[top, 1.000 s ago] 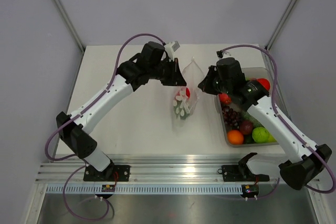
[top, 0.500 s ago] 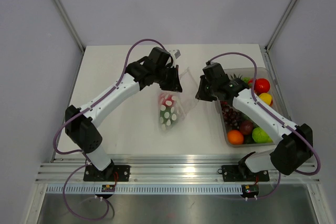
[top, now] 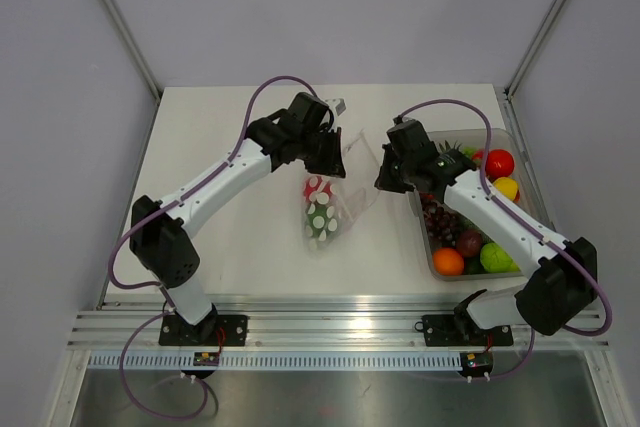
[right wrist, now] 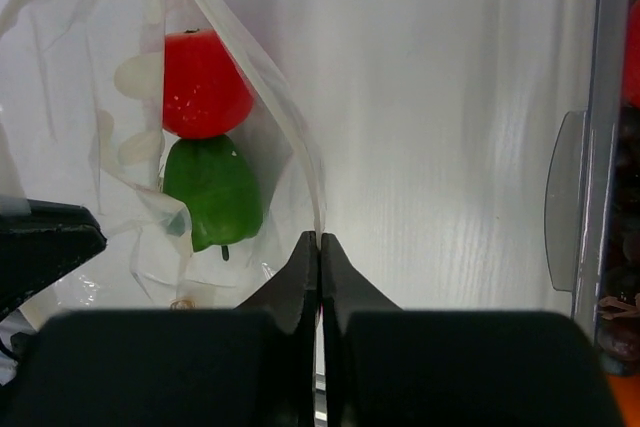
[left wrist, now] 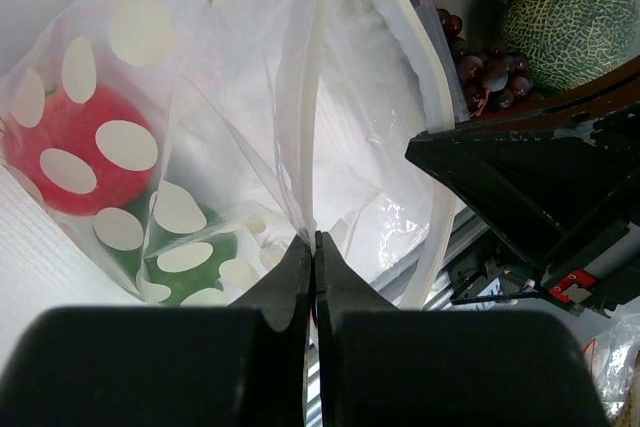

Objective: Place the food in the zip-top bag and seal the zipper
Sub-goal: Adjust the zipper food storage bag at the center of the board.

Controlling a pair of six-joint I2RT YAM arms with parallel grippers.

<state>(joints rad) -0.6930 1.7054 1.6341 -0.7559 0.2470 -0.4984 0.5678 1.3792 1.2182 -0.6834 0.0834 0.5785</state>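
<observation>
The zip-top bag (top: 322, 209), clear with white dots, hangs between both grippers over the table. Inside it lie a red round toy (top: 318, 186) and a green piece (top: 322, 227) of the food. My left gripper (top: 337, 155) is shut on one side of the bag's mouth. In the left wrist view the zipper strip (left wrist: 308, 107) runs into my left gripper (left wrist: 314, 239). My right gripper (top: 384, 177) is shut on the opposite edge. The right wrist view shows the right gripper (right wrist: 319, 237) pinching that edge, with the red toy (right wrist: 205, 83) and green pepper (right wrist: 212, 191) behind the plastic.
A rigid clear tray (top: 524, 169) stands at the right edge with more food: grapes (top: 440, 219), a red ball (top: 499, 162), an orange (top: 448, 261) and a green ball (top: 494, 256). The tray's wall (right wrist: 596, 127) is close on my right gripper's right.
The bag and both grippers have moved down, closer to the table. My right gripper let go for a moment and shut again on the bag's edge. The left grip has held.
</observation>
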